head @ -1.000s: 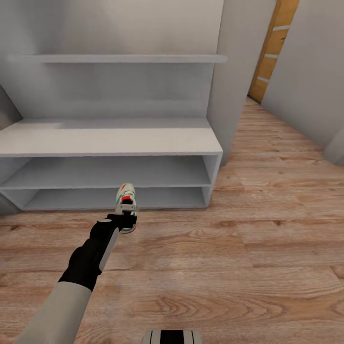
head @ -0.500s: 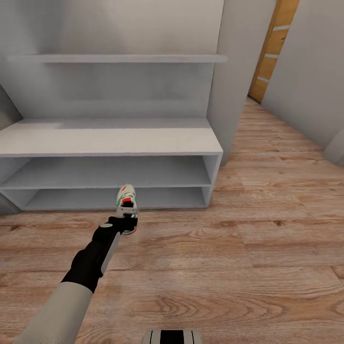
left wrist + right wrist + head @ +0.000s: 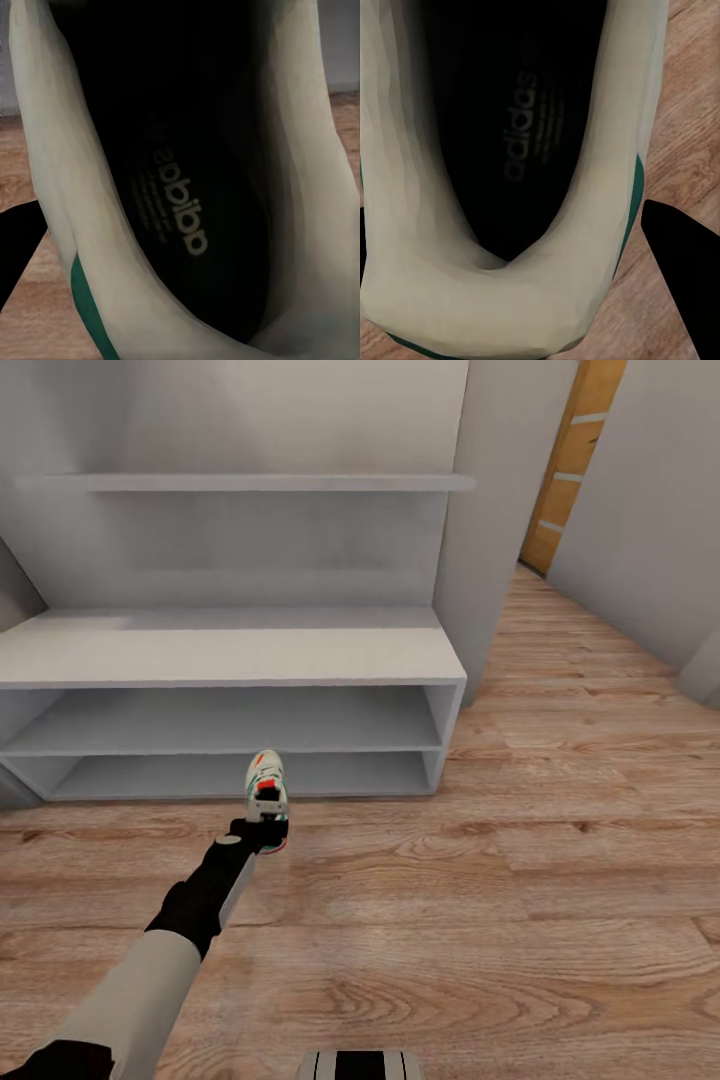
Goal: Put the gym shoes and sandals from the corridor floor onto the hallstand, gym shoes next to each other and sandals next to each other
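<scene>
One cream-white gym shoe (image 3: 266,778) with green stripes and a red tongue hangs toe-forward just above the corridor floor (image 3: 520,880), in front of the hallstand's (image 3: 230,652) lower compartments. My left gripper (image 3: 263,816) is shut on its heel end. Up close, the left wrist view looks into this gym shoe's dark insole (image 3: 176,210), with a black finger (image 3: 16,247) beside its wall. In the right wrist view a second gym shoe (image 3: 427,300) sits over wood planks, its heel rim gripped, with a black finger (image 3: 686,289) outside its side. The sandals are out of view.
The hallstand has a wide top, two long open compartments and an upper wall shelf (image 3: 260,482). A grey wall corner (image 3: 500,530) stands right of it, with an orange door (image 3: 575,455) down the corridor. My base (image 3: 360,1065) shows at the bottom edge.
My left arm has shifted slightly, keeping the gym shoe in about the same place in front of the hallstand's lower compartments. The camera has not moved.
</scene>
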You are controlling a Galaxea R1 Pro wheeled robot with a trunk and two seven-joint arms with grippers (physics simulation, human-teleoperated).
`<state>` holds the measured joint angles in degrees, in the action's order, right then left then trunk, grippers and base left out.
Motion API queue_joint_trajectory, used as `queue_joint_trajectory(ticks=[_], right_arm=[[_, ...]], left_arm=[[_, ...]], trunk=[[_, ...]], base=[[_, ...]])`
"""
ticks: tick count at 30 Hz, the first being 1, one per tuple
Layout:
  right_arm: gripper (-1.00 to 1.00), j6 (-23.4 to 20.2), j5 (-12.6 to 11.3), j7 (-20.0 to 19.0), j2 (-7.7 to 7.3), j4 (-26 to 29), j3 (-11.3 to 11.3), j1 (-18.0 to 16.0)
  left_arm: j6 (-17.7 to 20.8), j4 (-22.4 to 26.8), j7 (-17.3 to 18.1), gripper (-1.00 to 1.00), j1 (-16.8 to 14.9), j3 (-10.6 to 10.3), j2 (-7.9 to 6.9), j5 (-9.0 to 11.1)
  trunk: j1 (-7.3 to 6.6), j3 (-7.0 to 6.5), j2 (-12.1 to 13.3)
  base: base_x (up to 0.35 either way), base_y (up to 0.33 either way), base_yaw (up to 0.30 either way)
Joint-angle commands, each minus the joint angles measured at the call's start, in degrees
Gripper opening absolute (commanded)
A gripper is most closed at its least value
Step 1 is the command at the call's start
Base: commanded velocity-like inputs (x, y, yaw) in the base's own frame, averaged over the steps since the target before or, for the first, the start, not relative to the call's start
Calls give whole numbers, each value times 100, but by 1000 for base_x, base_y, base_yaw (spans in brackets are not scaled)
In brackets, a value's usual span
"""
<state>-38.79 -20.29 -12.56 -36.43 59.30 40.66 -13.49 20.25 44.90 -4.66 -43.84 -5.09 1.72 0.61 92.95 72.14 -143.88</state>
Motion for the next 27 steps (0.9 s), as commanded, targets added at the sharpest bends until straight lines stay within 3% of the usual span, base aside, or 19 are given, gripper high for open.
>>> queue_joint_trajectory(ticks=[1, 6, 15, 27], right_arm=[[-100, -32, 7, -27, 0, 3, 14, -5], [-100, -32, 7, -27, 2, 3, 14, -5], [-100, -33, 7, -27, 1, 3, 19, -5], [-100, -32, 7, -27, -1, 3, 19, -5]], left_arm=[[0, -21, -46, -100, -38, -18, -4, 2], [-16, -31, -50, -100, -88, -13, -5, 1], [-8, -94, -53, -100, -480, -15, -2, 8], [-18, -640, -52, -100, -996, -17, 34, 33]], trunk=[[-1, 4, -2], [-1, 4, -2], [-1, 4, -2], [-1, 4, -2]], base=[[0, 0, 0], [0, 0, 0], [0, 0, 0], [0, 0, 0]])
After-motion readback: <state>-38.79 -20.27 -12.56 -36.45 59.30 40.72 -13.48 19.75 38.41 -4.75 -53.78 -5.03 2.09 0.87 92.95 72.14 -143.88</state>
